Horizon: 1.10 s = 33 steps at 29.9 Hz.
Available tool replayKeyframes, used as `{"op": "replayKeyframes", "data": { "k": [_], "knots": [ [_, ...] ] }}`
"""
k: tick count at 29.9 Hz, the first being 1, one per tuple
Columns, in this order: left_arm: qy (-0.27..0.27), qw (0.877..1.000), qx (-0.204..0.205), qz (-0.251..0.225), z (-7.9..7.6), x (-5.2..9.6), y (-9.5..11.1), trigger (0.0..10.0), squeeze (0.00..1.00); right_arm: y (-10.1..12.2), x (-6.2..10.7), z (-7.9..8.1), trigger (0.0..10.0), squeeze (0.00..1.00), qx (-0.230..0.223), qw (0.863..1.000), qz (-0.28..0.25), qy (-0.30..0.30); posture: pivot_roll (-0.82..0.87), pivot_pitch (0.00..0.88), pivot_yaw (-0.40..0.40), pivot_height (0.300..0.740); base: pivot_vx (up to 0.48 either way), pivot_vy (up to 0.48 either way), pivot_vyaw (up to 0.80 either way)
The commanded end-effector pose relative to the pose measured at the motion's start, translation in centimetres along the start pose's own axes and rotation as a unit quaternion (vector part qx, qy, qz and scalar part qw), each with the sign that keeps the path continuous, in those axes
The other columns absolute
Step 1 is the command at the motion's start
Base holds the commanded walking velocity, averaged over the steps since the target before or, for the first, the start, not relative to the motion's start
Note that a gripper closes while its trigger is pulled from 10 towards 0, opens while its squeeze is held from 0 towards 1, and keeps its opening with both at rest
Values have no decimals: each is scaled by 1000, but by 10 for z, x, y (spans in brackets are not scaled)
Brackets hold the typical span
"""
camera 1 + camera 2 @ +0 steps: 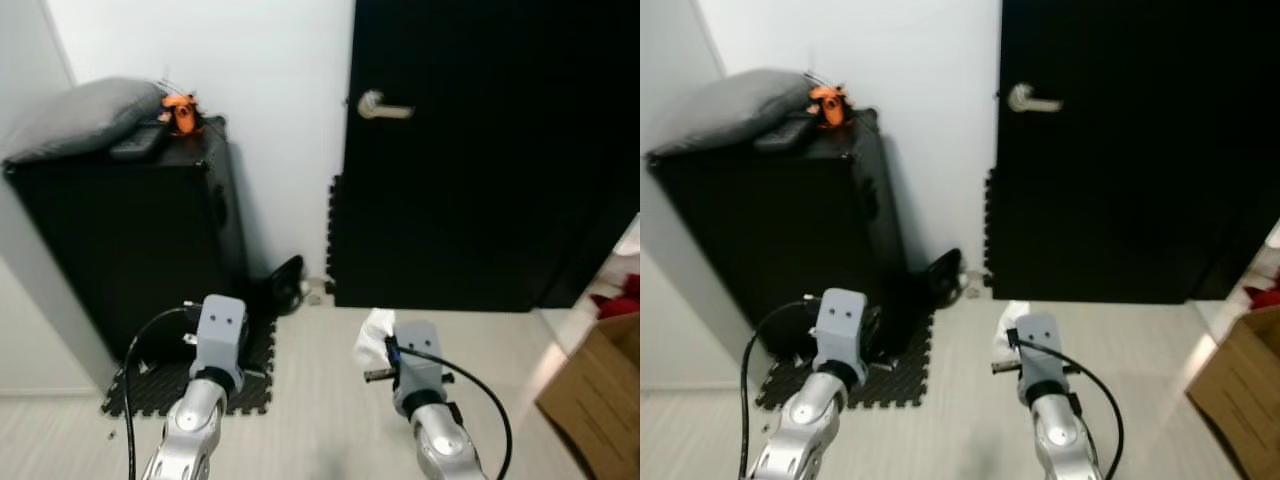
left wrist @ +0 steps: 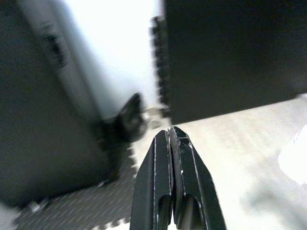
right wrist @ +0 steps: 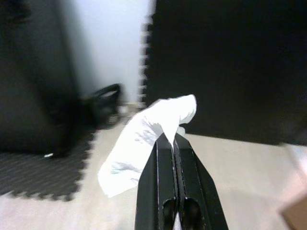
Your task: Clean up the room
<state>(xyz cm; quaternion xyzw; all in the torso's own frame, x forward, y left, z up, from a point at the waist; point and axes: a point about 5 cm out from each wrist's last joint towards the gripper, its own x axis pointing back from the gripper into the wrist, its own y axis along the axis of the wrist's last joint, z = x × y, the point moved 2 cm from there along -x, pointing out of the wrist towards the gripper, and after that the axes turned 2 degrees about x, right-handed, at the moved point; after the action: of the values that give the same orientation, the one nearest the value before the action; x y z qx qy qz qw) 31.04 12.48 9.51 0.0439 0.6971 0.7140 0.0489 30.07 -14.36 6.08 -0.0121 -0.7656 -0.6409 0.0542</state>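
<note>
My right gripper [image 3: 173,139] is shut on a crumpled white tissue [image 3: 144,141], which hangs off its fingertips above the pale floor. From the head camera the tissue [image 1: 373,335] shows just ahead of my right wrist [image 1: 415,365], in front of the black door. My left gripper [image 2: 171,136] is shut with nothing in it, held over the floor near the dark foam mat [image 2: 72,211]. My left wrist [image 1: 220,335] is raised at the left.
A black cabinet [image 1: 130,240] stands at the left with a grey pillow [image 1: 75,118], a remote [image 1: 140,143] and an orange object [image 1: 180,110] on top. A black door [image 1: 480,150] with a metal handle [image 1: 380,106] is ahead. A black shoe [image 1: 285,283] lies by the wall. A cardboard box [image 1: 600,390] sits at the right.
</note>
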Motion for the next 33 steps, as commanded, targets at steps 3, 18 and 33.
{"op": "replayKeyframes", "data": {
  "k": [3,18,33],
  "knots": [
    [1,1000,-8,22,2,2,-9,10000,0,-3,1,4,10000,0,-10,1000,8,1,13,27,34,740,0,0,-800],
    [8,999,-11,29,4,3,-12,10000,0,-4,2,3,10000,0,-9,1000,10,-2,10,24,34,740,0,0,-800],
    [18,999,-8,34,5,4,-14,10000,0,-4,2,1,10000,0,-6,1000,12,-2,7,30,30,740,0,0,-800]
  ]
}}
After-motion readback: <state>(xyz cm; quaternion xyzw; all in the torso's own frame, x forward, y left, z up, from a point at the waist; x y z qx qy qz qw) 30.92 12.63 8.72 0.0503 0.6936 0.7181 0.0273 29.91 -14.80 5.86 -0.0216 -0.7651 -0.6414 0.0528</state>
